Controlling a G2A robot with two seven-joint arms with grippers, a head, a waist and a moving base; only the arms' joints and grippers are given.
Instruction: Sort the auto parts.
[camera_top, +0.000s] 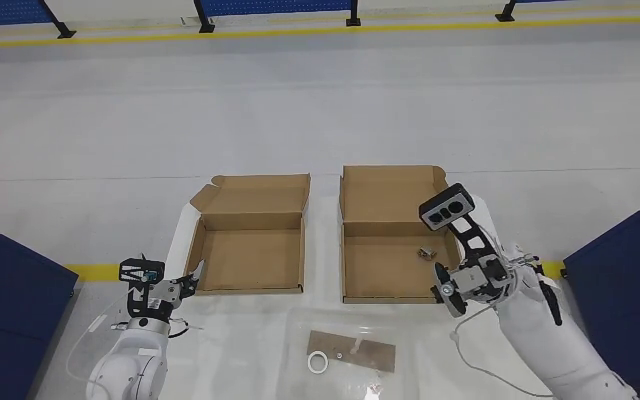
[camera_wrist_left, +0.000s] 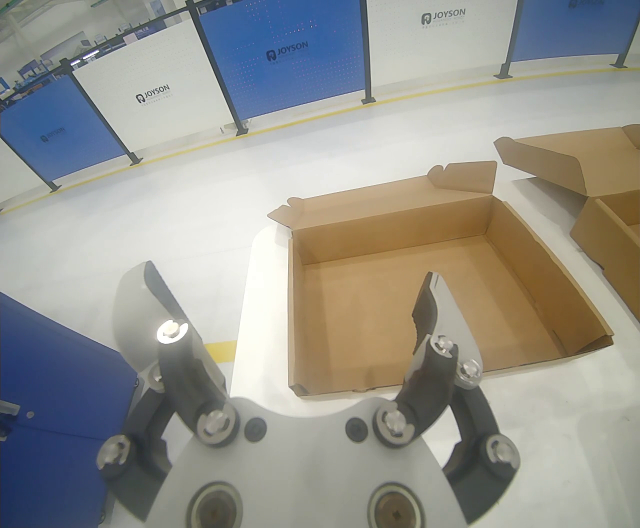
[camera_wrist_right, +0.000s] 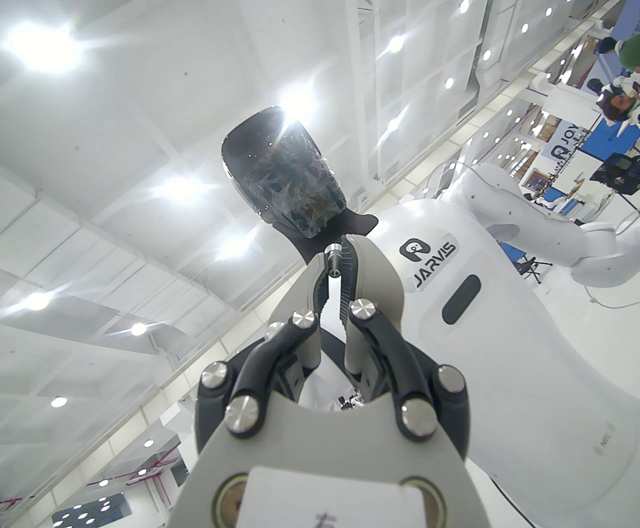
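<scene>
Fingers (camera_wrist_right: 372, 280) of the right gripper (camera_wrist_right: 336, 272) pinch a small silver metal stud (camera_wrist_right: 333, 261), perhaps a bolt, at their tips in its wrist view; from above, that gripper sits at the right open brown cardboard box's (camera_top: 385, 270) front corner. The left gripper's (camera_wrist_left: 291, 280) fingers gape, empty, beside the left open brown cardboard box (camera_wrist_left: 360, 320).

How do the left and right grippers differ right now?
The left gripper is open and empty, while the right gripper is shut on a small metal part. The left gripper faces the empty cardboard box; the right gripper points up toward the ceiling. Both share the same two-finger design.
</scene>
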